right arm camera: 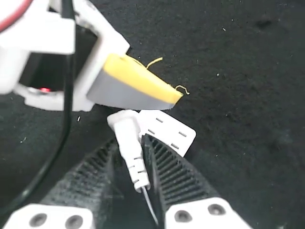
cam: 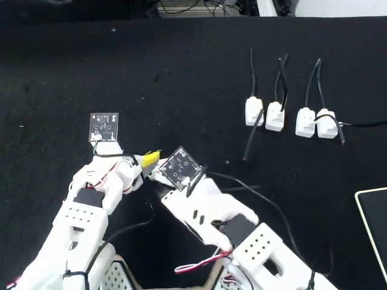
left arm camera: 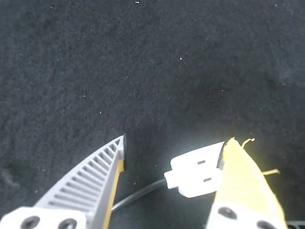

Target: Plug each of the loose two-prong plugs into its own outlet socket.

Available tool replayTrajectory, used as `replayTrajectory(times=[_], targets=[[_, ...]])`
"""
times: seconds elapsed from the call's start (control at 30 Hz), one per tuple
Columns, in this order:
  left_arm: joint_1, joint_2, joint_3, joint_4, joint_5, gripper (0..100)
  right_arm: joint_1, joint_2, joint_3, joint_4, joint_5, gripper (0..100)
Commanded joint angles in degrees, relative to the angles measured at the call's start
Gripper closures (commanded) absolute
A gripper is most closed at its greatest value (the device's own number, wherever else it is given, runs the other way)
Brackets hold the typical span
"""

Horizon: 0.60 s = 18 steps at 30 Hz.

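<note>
The right jaws are clamping the plug (right arm camera: 127, 136) just beside the socket (right arm camera: 167, 131) on the worktop (right arm camera: 248, 57). The left jaws are standing wide, one touching the socket. Nothing is gripping the socket, so I think a push could slide it away.

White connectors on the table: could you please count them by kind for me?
Connectors in the far row, plug or socket unclear: 4
Socket: 1
Plug: 1
Total: 6
</note>
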Motion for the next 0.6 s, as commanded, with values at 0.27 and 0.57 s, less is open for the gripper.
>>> replayTrajectory(times=[0.27,0.57], targets=[[0.84,0.26,0.13,0.0,-0.7,68,1.23,-6.9,-0.04,-0.7,-0.88,98.8],[0.84,0.26,0.22,0.09,-0.7,68,1.41,-6.9,-0.04,-0.79,-2.2,98.8]])
